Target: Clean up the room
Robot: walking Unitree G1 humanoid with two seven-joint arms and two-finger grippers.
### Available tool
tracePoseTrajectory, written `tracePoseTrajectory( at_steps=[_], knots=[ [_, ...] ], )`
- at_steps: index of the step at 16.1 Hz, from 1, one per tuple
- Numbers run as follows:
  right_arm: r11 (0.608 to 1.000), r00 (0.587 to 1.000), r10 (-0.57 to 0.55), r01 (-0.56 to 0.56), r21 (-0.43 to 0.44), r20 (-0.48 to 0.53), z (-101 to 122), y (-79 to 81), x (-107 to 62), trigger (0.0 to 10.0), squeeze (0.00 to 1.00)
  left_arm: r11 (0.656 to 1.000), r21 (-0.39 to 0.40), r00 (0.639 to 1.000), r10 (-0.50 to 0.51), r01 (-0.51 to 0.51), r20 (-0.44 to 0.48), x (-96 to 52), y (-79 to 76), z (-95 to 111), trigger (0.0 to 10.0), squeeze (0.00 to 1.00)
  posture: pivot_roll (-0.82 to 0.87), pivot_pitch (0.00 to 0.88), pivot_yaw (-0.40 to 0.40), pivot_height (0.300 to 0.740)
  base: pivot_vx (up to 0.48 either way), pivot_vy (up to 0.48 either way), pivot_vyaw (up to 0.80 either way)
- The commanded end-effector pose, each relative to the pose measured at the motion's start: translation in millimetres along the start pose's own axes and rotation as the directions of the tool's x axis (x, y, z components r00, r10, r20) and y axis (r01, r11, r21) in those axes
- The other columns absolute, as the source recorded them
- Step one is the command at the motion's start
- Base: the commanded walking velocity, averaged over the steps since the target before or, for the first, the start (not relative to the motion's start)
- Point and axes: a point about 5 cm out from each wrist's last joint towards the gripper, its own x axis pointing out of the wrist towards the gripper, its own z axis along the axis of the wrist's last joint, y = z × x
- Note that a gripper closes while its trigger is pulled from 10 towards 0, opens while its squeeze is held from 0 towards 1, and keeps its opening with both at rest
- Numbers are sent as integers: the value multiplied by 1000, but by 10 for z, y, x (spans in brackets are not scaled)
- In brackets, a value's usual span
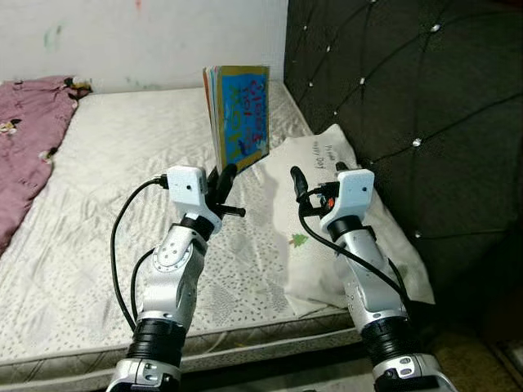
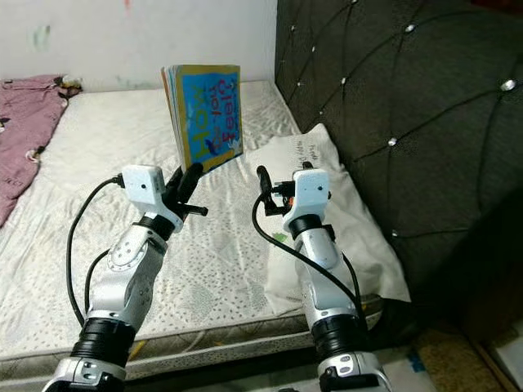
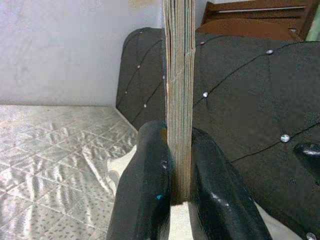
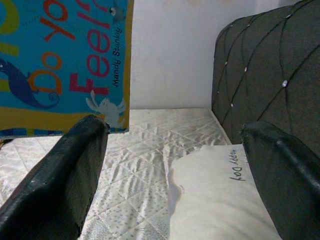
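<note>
A blue and yellow picture book [image 1: 242,114] is held upright above the mattress [image 1: 122,163], turned on its side as I see its cover. My left gripper [image 1: 222,181] is shut on the book's lower edge; in the left wrist view both black fingers [image 3: 145,195] clamp the page block [image 3: 179,90]. My right gripper [image 1: 315,181] is open, raised beside the book over the white pillow [image 1: 319,204], nothing between its fingers [image 4: 65,185]. The book's cover [image 4: 60,65] fills the corner of the right wrist view.
A dark tufted headboard [image 1: 409,106] rises on the right. A maroon flowered blanket [image 1: 24,139] lies at the mattress's far left. A white wall [image 1: 147,37] stands behind the bed. The bed's front edge [image 1: 245,339] is just under my arms.
</note>
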Motion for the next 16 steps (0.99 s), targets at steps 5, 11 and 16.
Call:
tracePoseTrajectory(
  at_steps=[5,11,16],
  knots=[
    [999,1000,-29,29,-21,11,40,-77,54,10000,0,1000,6,999,28,-28,30,-3,31,69,10000,0,-90,17,30,740,0,0,0],
    [996,997,-83,83,-38,6,22,-258,-64,10000,0,962,78,964,264,-261,-29,-279,387,53,10000,0,-82,21,22,740,0,0,0],
    [989,992,-122,118,-88,-43,-86,-429,-157,10000,0,942,160,953,302,-294,-28,-763,450,31,10000,0,-25,49,-31,740,0,0,0]
  ],
)
